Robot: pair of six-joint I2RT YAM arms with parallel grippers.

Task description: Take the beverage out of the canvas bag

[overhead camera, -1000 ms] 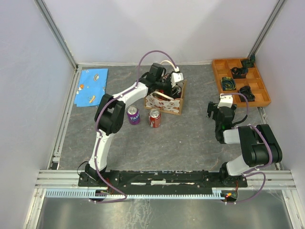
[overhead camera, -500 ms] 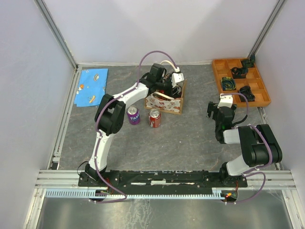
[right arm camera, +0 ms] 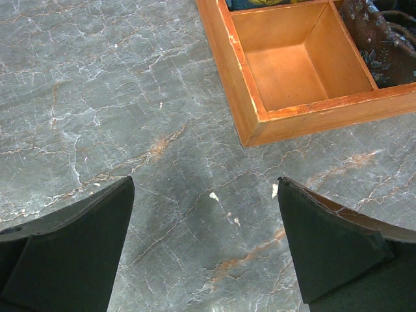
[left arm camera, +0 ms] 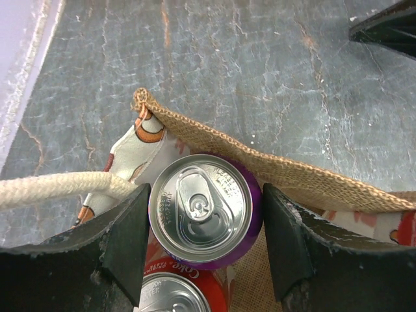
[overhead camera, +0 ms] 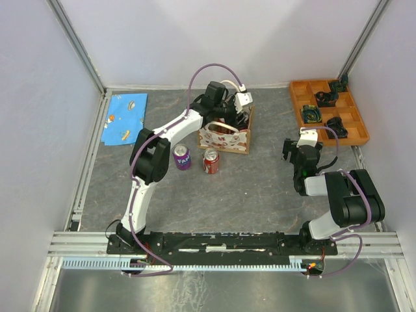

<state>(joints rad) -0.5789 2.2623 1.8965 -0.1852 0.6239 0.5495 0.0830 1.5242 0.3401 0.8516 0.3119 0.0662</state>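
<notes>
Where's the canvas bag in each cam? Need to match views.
Top external: canvas bag behind centre, under the left gripper.
Left wrist: its burlap rim crosses mid-frame, with a purple can inside, between the fingers.
Right wrist: not in it.
Shared landmark: the bag's cream handle, at the left edge of the left wrist view.

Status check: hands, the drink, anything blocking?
Left hand shut on purple can in canvas bag. Right hand open near orange tray. Cream handle lies against left finger; red can alongside in bag.
</notes>
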